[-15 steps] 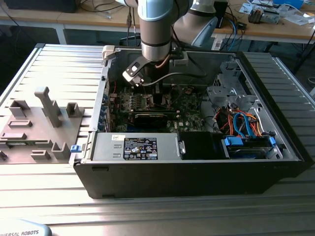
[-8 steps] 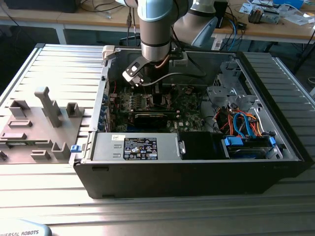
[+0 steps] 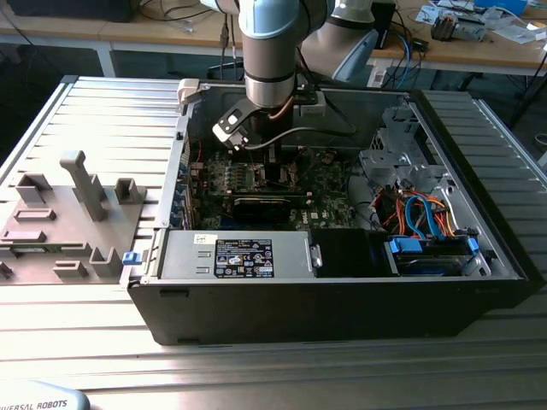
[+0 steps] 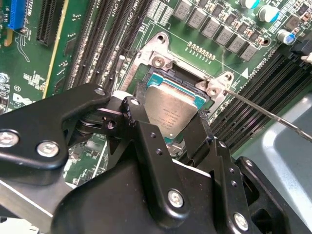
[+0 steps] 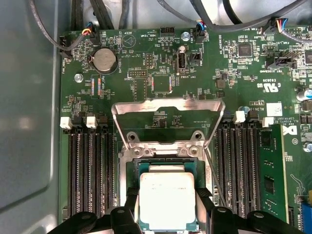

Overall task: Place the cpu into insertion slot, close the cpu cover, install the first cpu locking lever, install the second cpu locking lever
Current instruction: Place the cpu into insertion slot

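Second wrist view shows the hand [image 4: 168,116] gripping the cpu [image 4: 171,108]; first wrist view, the open cpu cover [image 5: 141,104].

Silver-topped cpu [image 4: 171,111] in the grip of the black end effector [image 4: 166,114], just over the insertion slot [image 4: 157,78]

Bright, even light lies on the ribbed counter [image 3: 273,359], and its ridges shine pale. Inside the computer case [image 3: 342,299] it is dimmer, with shadow under the arm [image 3: 269,51]. In the second wrist view the cpu [image 4: 170,109] has a soft white shine on top. The black gripper [image 4: 167,116] looks dark, with tiny bright spots on its screws [image 4: 175,197]. In the first wrist view the green board [image 5: 146,63] is evenly lit, and the grey case wall [image 5: 24,122] has a hazy pale glare.
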Controlling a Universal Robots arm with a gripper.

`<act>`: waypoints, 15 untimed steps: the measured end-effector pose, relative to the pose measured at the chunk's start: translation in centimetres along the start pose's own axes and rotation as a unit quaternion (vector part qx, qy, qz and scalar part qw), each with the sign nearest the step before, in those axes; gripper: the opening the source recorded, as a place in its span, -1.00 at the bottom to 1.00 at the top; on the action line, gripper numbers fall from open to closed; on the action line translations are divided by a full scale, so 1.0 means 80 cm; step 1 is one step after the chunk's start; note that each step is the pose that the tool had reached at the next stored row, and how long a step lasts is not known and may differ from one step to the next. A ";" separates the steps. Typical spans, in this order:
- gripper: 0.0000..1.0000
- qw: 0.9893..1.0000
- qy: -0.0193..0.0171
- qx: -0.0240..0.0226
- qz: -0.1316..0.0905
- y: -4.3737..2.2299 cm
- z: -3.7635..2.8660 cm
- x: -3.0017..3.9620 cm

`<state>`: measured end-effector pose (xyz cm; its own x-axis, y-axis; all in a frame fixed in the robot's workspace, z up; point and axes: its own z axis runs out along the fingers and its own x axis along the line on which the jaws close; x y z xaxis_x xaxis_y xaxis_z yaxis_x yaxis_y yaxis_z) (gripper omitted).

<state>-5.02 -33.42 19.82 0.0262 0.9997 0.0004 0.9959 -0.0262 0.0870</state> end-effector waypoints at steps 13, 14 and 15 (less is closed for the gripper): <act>0.11 1.000 0.000 0.000 0.000 0.0007 0.0014 0.0018; 0.11 1.000 0.000 0.000 0.000 0.0008 0.0017 0.0020; 0.11 1.000 0.000 0.000 0.000 0.0008 0.0017 0.0020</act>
<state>-4.94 -33.27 19.69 0.0258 0.9997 0.0007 0.9958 -0.0258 0.0877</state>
